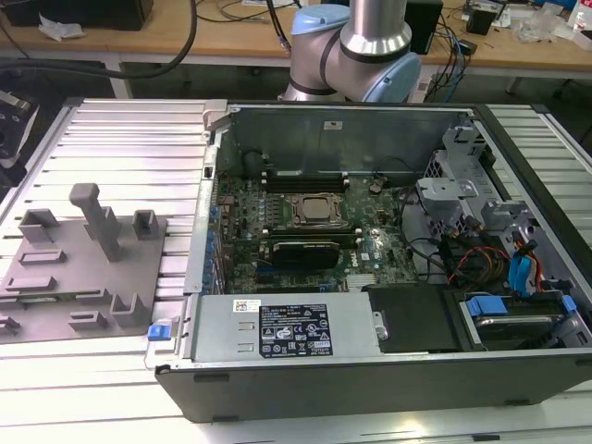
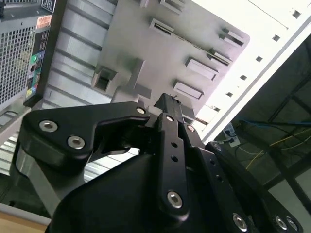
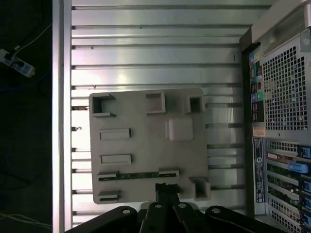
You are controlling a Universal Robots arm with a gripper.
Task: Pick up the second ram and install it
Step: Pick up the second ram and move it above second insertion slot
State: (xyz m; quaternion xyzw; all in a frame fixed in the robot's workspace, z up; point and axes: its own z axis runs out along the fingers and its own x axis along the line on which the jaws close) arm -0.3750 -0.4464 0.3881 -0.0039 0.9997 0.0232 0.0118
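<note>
**Cut Off, Covered, Too Small**

In the exterior view, the silver-and-blue robot arm runs out past the upper edge. The grey plastic fixture plate is cropped at the exterior view's left. In the first wrist view, the thin green second ram lies on the plate, its chips and label too small to tell. The black claw is cut by the picture's edge and covers part of the plate's rim. In the second wrist view, the claw's body hides much of the plate.

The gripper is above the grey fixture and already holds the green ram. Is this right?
Not quite. The gripper is above the grey fixture, but it does not hold the ram: the ram lies in a fixture slot, as the first wrist view shows.
</note>
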